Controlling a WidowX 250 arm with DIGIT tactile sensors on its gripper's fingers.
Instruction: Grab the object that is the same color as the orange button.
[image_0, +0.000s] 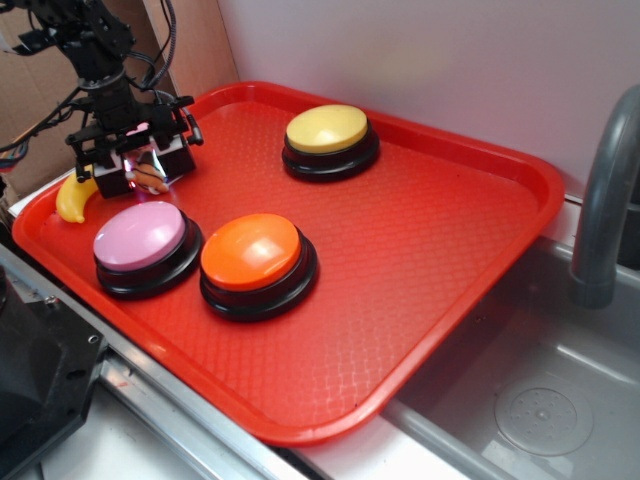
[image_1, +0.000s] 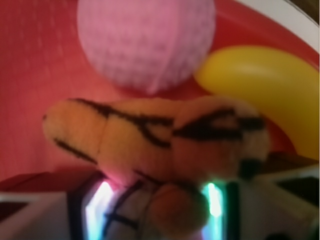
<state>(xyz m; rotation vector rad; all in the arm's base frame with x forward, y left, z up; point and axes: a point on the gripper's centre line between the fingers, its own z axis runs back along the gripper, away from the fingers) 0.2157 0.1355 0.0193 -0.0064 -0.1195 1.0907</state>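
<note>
The object, a tiny orange plush tiger (image_1: 155, 135) with black stripes, fills the middle of the wrist view, lying crosswise with its lower body between the lit fingers. My gripper (image_1: 157, 200) is shut on it. In the exterior view the gripper (image_0: 148, 172) stands at the tray's far left corner, with the tiger (image_0: 150, 180) showing between its fingers. The orange button (image_0: 252, 250) sits nearer the front of the tray, apart from the gripper.
A pink knitted ball (image_1: 145, 40) and a yellow toy banana (image_1: 265, 85) lie just beyond the tiger. A pink button (image_0: 140, 237) and a yellow button (image_0: 326, 128) stand on the red tray (image_0: 430, 230). A sink (image_0: 540, 400) and faucet (image_0: 605, 200) are at right.
</note>
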